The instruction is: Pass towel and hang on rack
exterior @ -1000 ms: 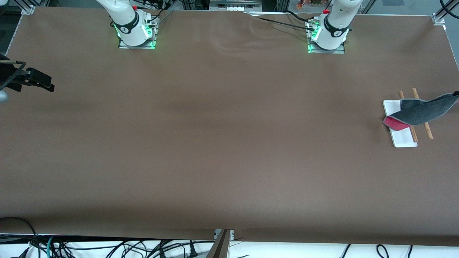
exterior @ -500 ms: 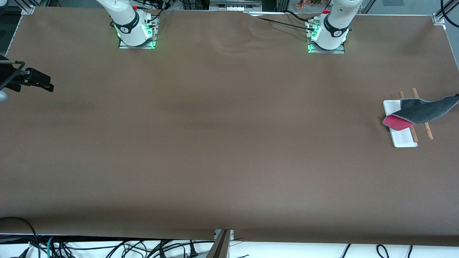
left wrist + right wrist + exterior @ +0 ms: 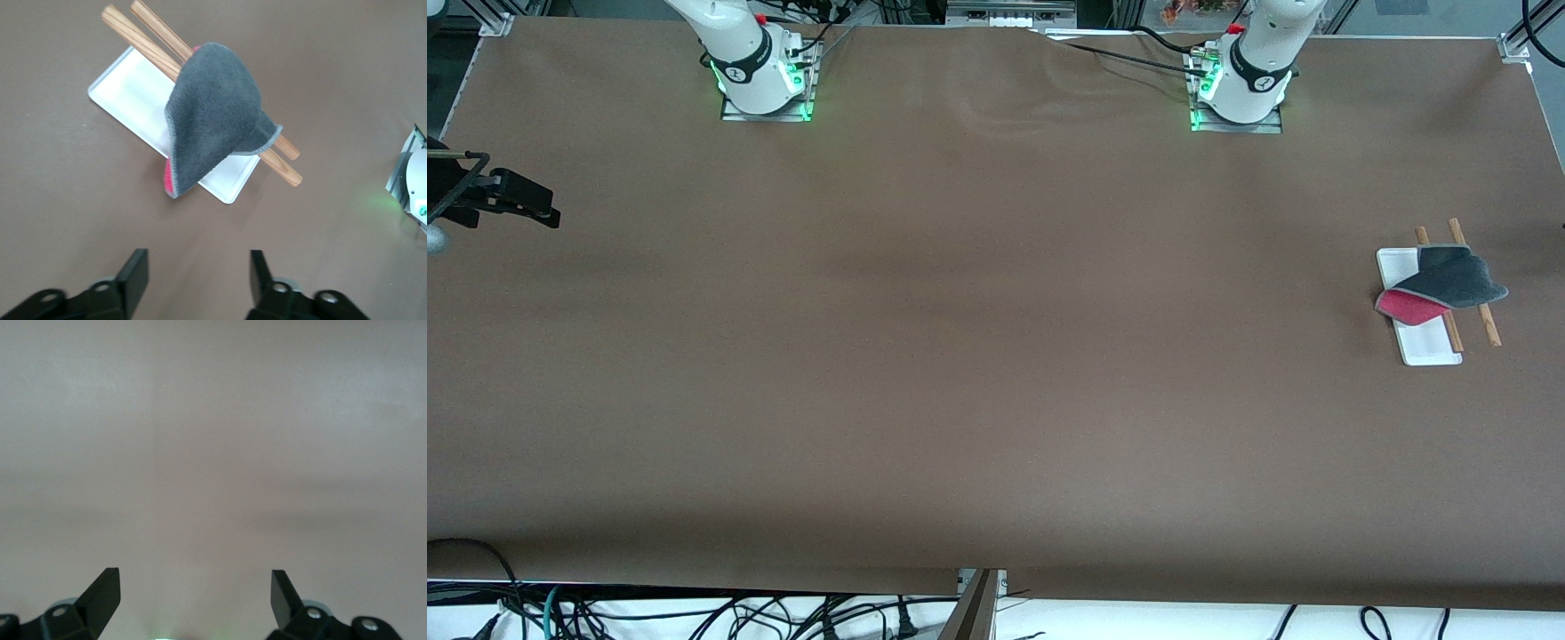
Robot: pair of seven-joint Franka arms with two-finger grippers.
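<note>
So the towel (image 3: 1445,283) is draped over the rack (image 3: 1430,348), grey side up with a pink-red flap hanging onto the white base, sitting near the edge of the surface (image 3: 996,356) at the left arm's end. Left gripper (image 3: 193,273) is up in the air by the rack, fingers spread, holding nothing. Right gripper (image 3: 516,197) waits over the right arm's end, fingers spread too, nothing in them.
</note>
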